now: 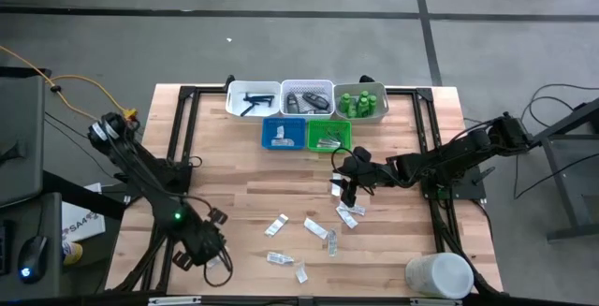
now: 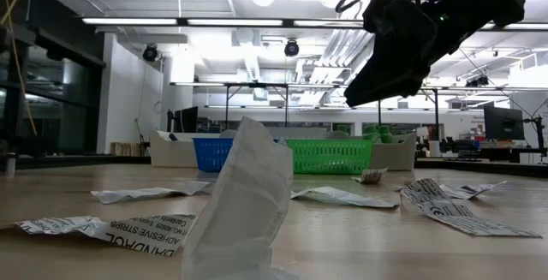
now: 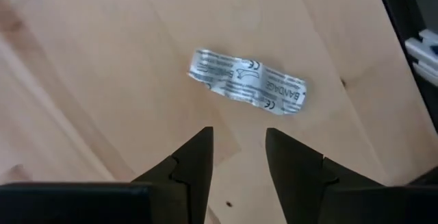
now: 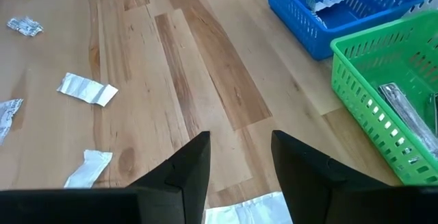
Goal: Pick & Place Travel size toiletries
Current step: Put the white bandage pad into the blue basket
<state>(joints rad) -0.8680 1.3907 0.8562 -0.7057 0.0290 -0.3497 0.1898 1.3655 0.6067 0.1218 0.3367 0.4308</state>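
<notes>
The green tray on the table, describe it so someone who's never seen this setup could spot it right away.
Look at the far edge of the wooden table, where three white trays stand in a row. Just in front of that row sit two smaller coloured trays side by side; the green tray is the one on the right arm's side, next to the blue tray. It is the only green basket.

White bandage packets (image 1: 277,225) printed in black lie on light wood table (image 1: 243,198); baskets: blue (image 1: 282,134), green (image 1: 328,136).
</notes>
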